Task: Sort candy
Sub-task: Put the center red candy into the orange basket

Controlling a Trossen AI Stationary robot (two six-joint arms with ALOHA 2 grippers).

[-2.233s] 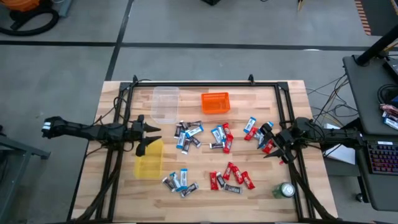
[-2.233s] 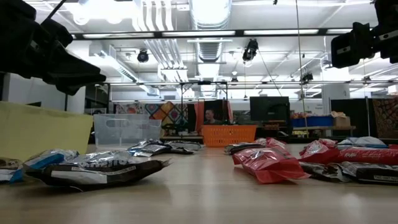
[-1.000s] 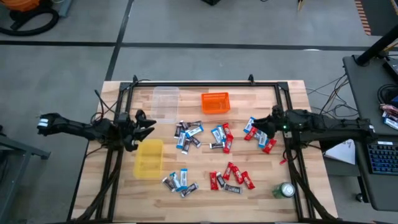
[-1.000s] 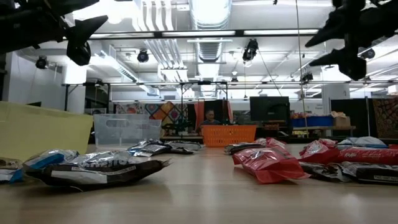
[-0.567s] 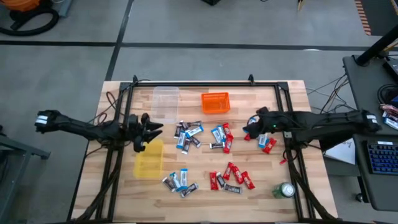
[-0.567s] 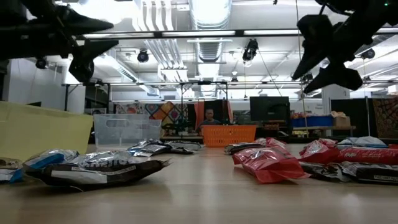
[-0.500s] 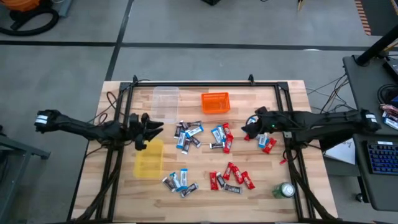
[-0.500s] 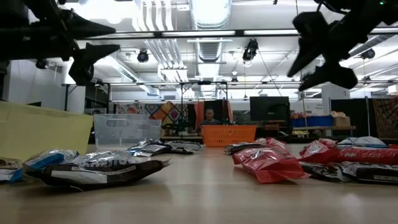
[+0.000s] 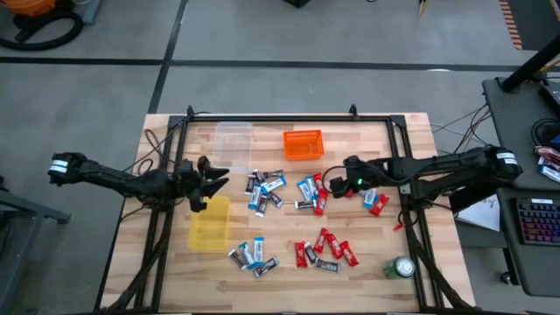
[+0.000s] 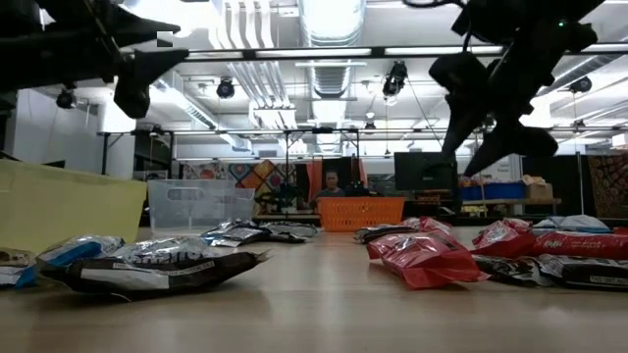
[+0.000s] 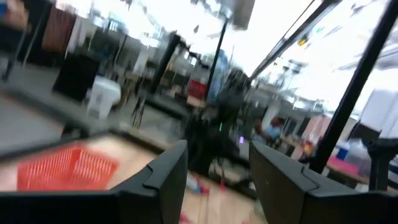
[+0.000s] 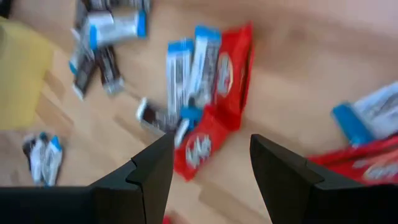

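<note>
Candy in red, blue-and-white and dark wrappers lies flat on the wooden table in several clusters: middle left (image 9: 265,189), middle (image 9: 311,193), right (image 9: 372,196) and two near the front (image 9: 252,255) (image 9: 325,249). My right gripper (image 9: 327,185) hangs open above the middle cluster, tipped down; the right wrist view shows red bars (image 12: 219,87) and blue-and-white bars (image 12: 186,67) beyond its fingers (image 12: 211,168). My left gripper (image 9: 213,176) stands open in the air at the left, above the yellow bin's far end, and holds nothing (image 11: 217,180).
A clear bin (image 9: 232,145) and an orange bin (image 9: 303,144) stand at the far side, a yellow bin (image 9: 210,223) at the left. A green can (image 9: 402,267) stands at the near right corner. A black frame (image 9: 289,118) runs round the table.
My right gripper has travelled toward the table's left edge, from over the right cluster to over the middle one. It has sunk a little and tipped further downward. It stays open.
</note>
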